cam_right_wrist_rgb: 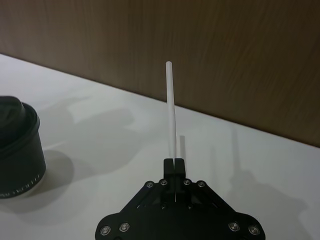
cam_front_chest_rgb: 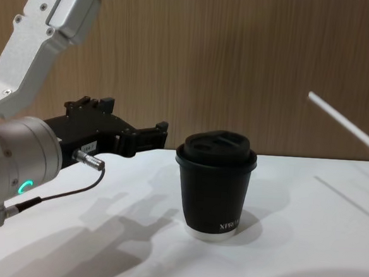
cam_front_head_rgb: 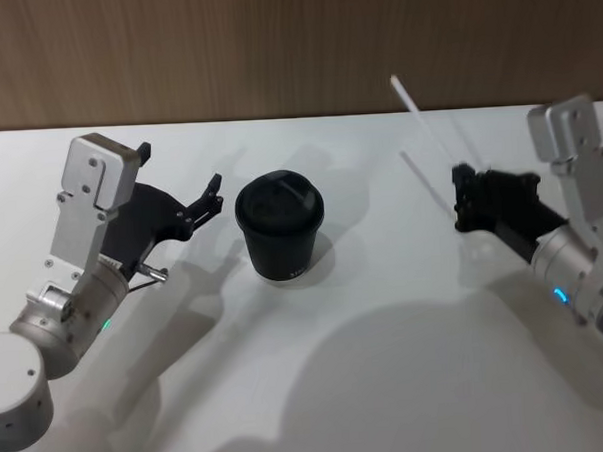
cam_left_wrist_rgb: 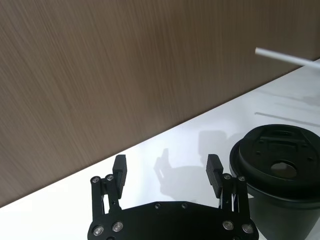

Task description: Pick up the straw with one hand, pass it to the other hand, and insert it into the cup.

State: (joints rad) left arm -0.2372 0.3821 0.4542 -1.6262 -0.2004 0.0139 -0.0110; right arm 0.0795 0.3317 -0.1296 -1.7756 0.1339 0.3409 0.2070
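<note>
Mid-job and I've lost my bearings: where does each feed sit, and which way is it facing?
Head: high up, facing down onto the table; both arms show, the cup between the left gripper and right gripper.
Chest: low, facing across to the wood wall; left arm beside the cup.
Left wrist: behind its open fingers, facing the wood wall.
Right wrist: behind fingers shut on the straw.
Shared: head and chest both show cup and straw.

Straw (cam_right_wrist_rgb: 171, 112) base hidden in right hand (cam_right_wrist_rgb: 174, 161)
</note>
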